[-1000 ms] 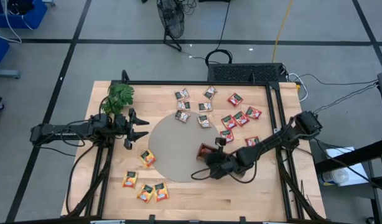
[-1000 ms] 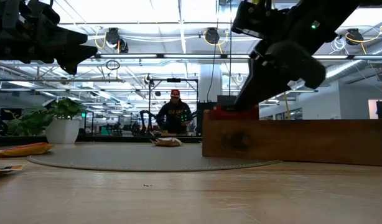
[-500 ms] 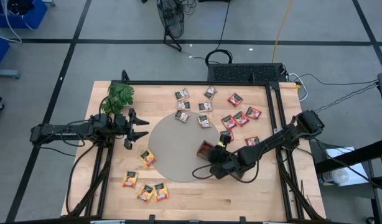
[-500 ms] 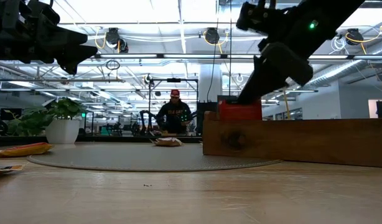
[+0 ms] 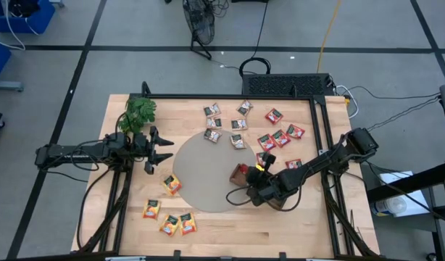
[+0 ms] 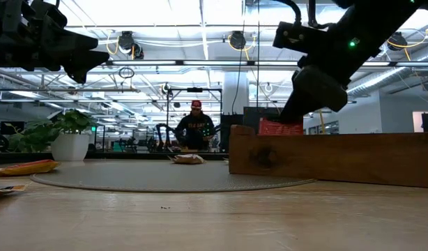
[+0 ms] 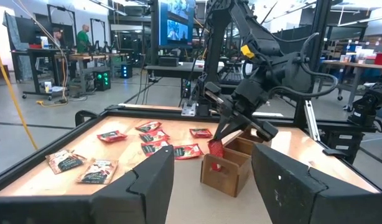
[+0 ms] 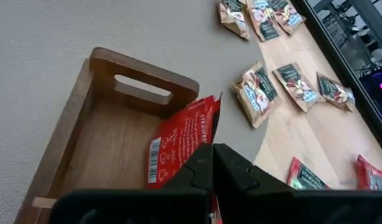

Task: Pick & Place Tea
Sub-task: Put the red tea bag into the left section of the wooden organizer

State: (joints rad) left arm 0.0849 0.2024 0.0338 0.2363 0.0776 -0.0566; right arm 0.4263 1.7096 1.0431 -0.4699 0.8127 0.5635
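My right gripper (image 8: 213, 163) is shut on a red tea sachet (image 8: 181, 140) over the end compartment of the wooden tray (image 8: 104, 134), which stands on the round grey mat (image 5: 204, 174). In the low view the sachet (image 6: 280, 127) sticks up above the tray's rim (image 6: 332, 157). Loose sachets lie flat on the table: red ones (image 5: 280, 135) at the far right, grey-white ones (image 5: 222, 125) at the far middle and orange ones (image 5: 168, 217) at the near left. My left gripper (image 5: 167, 148) waits open at the table's left, level above the top. My right gripper pinches the red sachet by one edge (image 8: 197, 155) between its two shut fingers. The fingers slant down from the table's near right. The sachet hangs tilted below them (image 7: 214, 148), its lower end in the tray's end compartment. Whether it touches the tray I cannot tell.
A green leafy sprig (image 5: 139, 112) stands at the table's far left corner. The tray's end wall has a handle slot (image 8: 143, 89). A person (image 6: 195, 129) shows in the room beyond the far edge. Bare wood lies along the near edge (image 5: 237, 235).
My right gripper has rolled and tipped with the red sachet and drifted slightly toward the table's right. The sachet now hangs tilted, farther along the tray.
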